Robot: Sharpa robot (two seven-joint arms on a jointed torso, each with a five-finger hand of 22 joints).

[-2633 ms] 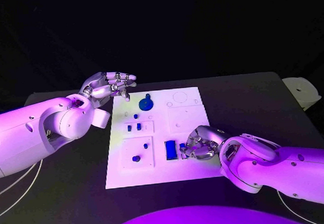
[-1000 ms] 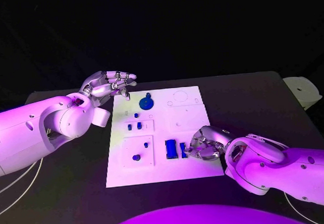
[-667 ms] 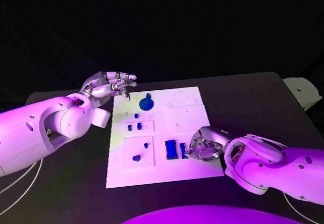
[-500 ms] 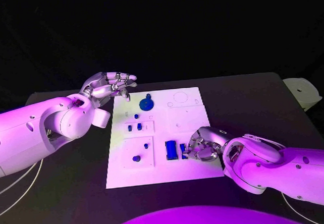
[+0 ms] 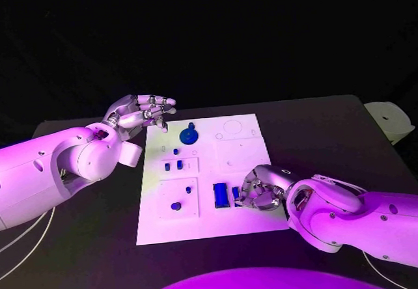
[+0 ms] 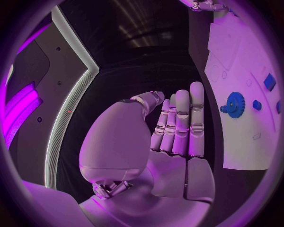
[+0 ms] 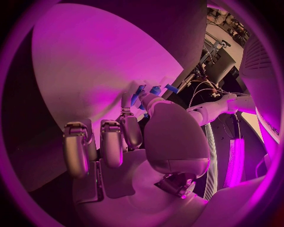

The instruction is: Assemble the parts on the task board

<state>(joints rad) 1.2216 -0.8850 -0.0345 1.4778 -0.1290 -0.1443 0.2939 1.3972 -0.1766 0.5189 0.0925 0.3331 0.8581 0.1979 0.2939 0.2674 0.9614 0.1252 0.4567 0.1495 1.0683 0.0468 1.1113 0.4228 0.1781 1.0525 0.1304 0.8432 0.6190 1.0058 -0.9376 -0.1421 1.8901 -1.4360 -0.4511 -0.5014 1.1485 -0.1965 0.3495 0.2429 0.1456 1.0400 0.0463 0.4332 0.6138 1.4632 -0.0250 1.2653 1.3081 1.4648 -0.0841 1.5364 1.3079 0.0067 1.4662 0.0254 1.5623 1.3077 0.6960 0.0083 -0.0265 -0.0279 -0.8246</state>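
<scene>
Several blue parts on the task board point(image 5: 206, 232), counted off from the big blue block point(image 5: 220, 194) standing in its slot near the board's near edge. Just right of that block: a slim blue piece point(image 5: 235, 194), fingertips of the right hand point(image 5: 257, 189) bunched right up against it. Can't tell if actually pinched or only touched, fingers hide the contact. Left of the block, a small blue peg point(image 5: 176, 205) in a square plate; farther back, two little clips point(image 5: 173, 164), then a blue gear point(image 5: 189, 134) toward the far edge.

Step in hand, probably: seating that slim piece beside the block. Best done slow, kept upright, pressed straight down, no sideways shove into the block.

Just left of the gear, off the board's far left corner: left hand point(image 5: 141, 111) hovering, fingers together and lightly curled, holding nothing.
</scene>
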